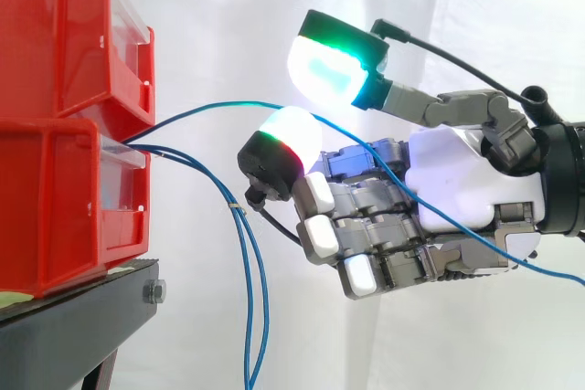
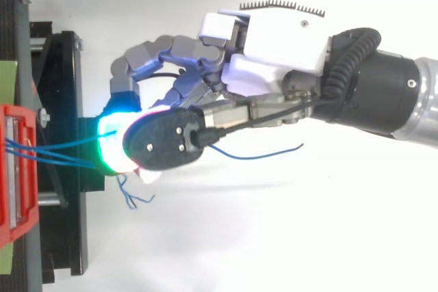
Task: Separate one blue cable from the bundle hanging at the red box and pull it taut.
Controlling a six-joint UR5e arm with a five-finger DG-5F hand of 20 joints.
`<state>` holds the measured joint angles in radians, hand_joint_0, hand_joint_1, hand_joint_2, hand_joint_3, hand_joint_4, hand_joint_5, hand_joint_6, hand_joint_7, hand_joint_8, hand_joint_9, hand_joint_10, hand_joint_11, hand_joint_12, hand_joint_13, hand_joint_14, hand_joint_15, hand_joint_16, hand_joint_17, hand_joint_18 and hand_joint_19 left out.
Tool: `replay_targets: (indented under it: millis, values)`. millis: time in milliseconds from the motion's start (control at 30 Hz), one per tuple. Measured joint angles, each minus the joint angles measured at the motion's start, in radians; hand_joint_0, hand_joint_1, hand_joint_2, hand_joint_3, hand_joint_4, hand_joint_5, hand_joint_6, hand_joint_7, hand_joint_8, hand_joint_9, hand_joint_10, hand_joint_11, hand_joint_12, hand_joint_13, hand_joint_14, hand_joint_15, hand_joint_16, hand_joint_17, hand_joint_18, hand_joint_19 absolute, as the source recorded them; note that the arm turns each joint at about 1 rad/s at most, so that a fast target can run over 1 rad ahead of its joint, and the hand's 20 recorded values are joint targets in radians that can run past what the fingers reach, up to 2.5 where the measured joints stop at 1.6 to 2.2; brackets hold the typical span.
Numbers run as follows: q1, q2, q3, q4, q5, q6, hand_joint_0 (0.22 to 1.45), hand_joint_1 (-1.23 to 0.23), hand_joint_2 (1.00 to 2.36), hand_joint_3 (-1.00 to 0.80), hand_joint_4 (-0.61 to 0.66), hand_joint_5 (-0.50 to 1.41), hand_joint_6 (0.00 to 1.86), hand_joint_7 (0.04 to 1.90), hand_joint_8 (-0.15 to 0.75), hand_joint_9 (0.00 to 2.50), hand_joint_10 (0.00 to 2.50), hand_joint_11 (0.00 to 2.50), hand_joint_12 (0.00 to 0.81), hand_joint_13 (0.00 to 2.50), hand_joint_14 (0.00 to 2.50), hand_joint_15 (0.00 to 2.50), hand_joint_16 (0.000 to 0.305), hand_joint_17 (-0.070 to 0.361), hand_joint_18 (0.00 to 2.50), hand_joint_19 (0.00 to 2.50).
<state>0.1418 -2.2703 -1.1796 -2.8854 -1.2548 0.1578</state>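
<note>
Several thin blue cables come out of the front of the lower red bin [image 1: 55, 207]. One blue cable [image 1: 206, 109] arcs up and to the right, away from the rest. It passes between a glowing green pad and a white-red pad of my hand [image 1: 457, 189], then slants down across the palm toward the right edge. The other fingers are curled in. The cable arcs slightly upward between bin and hand. The remaining bundle [image 1: 249, 299] hangs straight down, held by a small tie. From above, the hand [image 2: 280, 39] reaches left to the bin [image 2: 17, 169], and the cable's free tail [image 2: 274, 152] trails beneath it.
Two red bins are stacked on a black stand [image 1: 82, 317] at the left. A white curtain hangs behind. Loose cable ends [image 2: 130, 196] dangle below the hand in the top view.
</note>
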Motion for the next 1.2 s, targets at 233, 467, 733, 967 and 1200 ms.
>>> replay_targets:
  millis: [233,467,733,967,1200]
  values:
    - [0.001,0.0,0.0,-0.001,0.0,-0.001,0.58,-0.62,1.02,-0.18,0.12,-0.19,0.83,1.26,0.307,0.95,0.02,0.86,0.326,0.96,0.02,0.59,0.04,0.091,0.91,0.67]
    - [0.001,0.0,0.0,-0.001,0.0,-0.001,0.59,-0.67,1.02,-0.15,0.12,-0.19,0.84,1.28,0.304,0.94,0.02,0.87,0.329,0.95,0.02,0.59,0.04,0.09,0.9,0.68]
    - [0.001,0.0,0.0,-0.001,-0.001,-0.004,0.61,-0.75,1.01,-0.35,0.15,-0.2,0.85,1.26,0.294,0.92,0.02,0.87,0.327,0.93,0.02,0.59,0.041,0.091,0.89,0.67]
    - [0.001,0.0,0.0,0.001,-0.002,-0.021,0.59,-0.34,1.0,-0.5,0.12,-0.17,0.79,1.25,0.293,0.95,0.02,0.85,0.323,0.92,0.02,0.6,0.04,0.091,0.87,0.7]
    - [0.002,0.0,0.0,0.003,-0.003,-0.037,0.59,-0.49,1.02,-0.29,0.14,-0.17,0.79,1.3,0.293,0.95,0.02,0.87,0.33,0.91,0.02,0.6,0.04,0.091,0.86,0.71]
